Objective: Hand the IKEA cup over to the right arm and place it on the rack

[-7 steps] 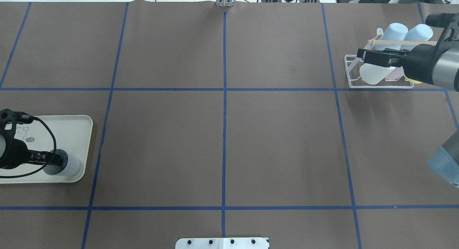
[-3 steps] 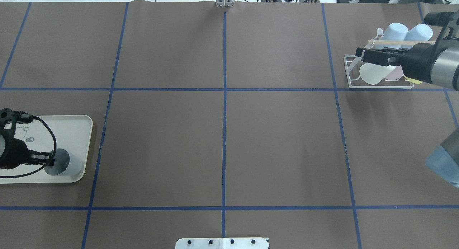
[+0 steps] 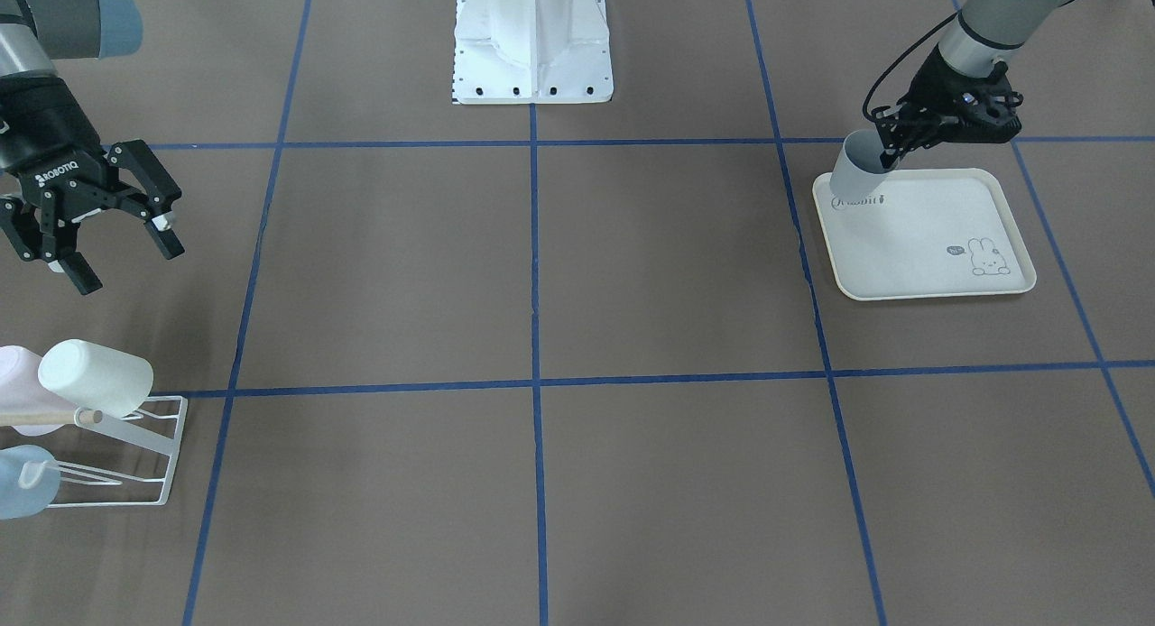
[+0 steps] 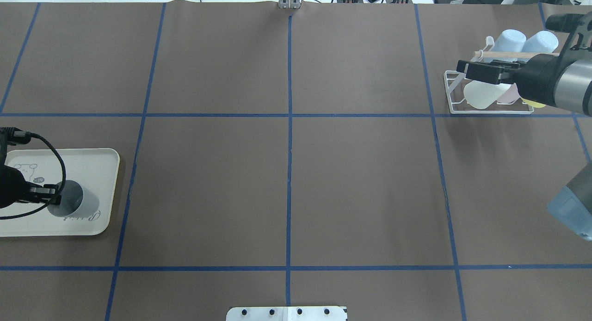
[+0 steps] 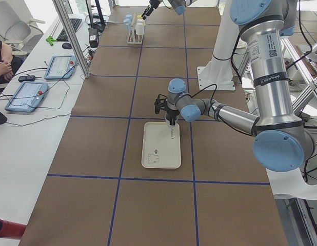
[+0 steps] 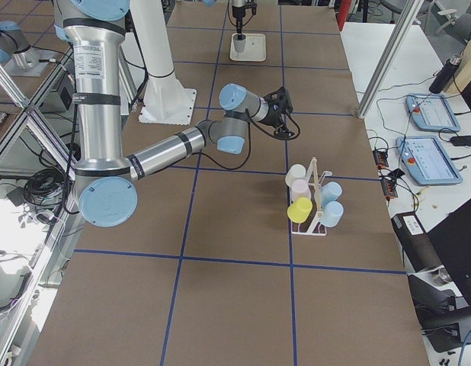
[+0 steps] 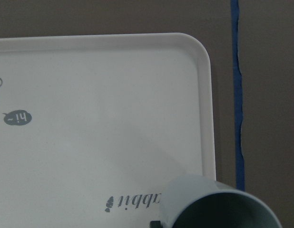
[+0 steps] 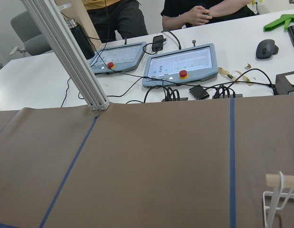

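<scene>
The IKEA cup [image 4: 76, 204] is grey-blue and hangs tilted just above the near corner of the cream tray [image 4: 95, 166], mouth toward the arm. My left gripper [image 4: 54, 196] is shut on its rim, as the front view shows for the cup [image 3: 855, 168] too. In the left wrist view the cup [image 7: 187, 199] fills the bottom edge over the tray's lettering. The white wire rack [image 4: 452, 90] with a wooden bar stands far right. My right gripper [image 3: 128, 263] hovers open and empty beside the rack [image 3: 164, 468].
The rack carries light blue, white, pink and yellow cups [image 4: 483, 94]. The robot's white base [image 3: 532, 40] stands at mid table. Blue tape lines cross the brown table cover. Beyond the table's far edge are control tablets [image 8: 182, 61] and seated people.
My left gripper has risen with the cup and drawn back toward the arm, uncovering the lettering on the tray. My right gripper has stayed about where it was.
</scene>
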Controlling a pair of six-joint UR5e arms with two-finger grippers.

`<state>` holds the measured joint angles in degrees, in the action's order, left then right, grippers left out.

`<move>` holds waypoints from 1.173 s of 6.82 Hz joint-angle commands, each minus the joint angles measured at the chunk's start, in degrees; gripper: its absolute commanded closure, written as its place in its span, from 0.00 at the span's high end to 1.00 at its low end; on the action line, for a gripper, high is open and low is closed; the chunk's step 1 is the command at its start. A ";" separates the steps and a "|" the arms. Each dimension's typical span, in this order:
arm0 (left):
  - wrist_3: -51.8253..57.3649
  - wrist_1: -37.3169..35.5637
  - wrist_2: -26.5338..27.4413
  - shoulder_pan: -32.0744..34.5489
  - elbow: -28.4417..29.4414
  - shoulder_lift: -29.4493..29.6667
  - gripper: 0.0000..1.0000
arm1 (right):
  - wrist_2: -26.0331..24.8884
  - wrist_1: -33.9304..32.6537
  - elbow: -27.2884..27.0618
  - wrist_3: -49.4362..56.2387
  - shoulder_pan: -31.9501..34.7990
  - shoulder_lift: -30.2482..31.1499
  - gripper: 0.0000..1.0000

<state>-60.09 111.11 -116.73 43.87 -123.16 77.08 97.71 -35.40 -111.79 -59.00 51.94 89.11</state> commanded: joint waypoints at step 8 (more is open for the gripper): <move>-72.38 12.21 18.09 -2.74 7.56 33.31 0.00 | 0.82 0.78 0.70 -38.33 -4.48 -15.60 1.00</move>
<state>-123.68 114.99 -101.71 42.06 -117.96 109.75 98.74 -34.67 -111.03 -89.63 48.58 77.00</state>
